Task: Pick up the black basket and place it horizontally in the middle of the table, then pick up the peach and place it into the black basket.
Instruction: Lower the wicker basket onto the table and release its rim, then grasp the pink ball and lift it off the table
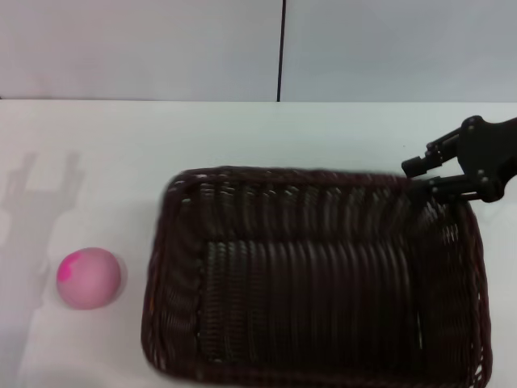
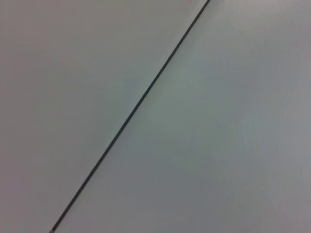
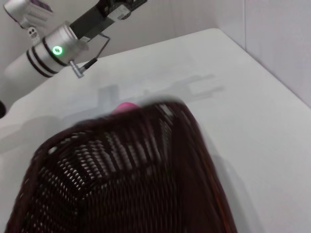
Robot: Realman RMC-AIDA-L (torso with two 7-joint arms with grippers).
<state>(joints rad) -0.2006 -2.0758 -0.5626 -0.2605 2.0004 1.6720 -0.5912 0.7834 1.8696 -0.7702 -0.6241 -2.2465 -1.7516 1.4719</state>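
The black basket [image 1: 315,283] lies lengthwise across the middle and right of the white table [image 1: 242,137], open side up and empty. My right gripper [image 1: 422,178] is at the basket's far right corner, opening at the braided rim. The right wrist view looks along the basket [image 3: 121,184] from that corner. The peach [image 1: 89,277] sits on the table left of the basket, apart from it. It peeks over the basket's rim in the right wrist view [image 3: 125,105]. My left arm [image 3: 53,48] hangs raised above the table's left side.
A wall with a dark vertical seam [image 1: 281,48] stands behind the table; the left wrist view shows only this wall and seam [image 2: 131,116]. The left arm's shadow [image 1: 32,202] falls on the table's left part.
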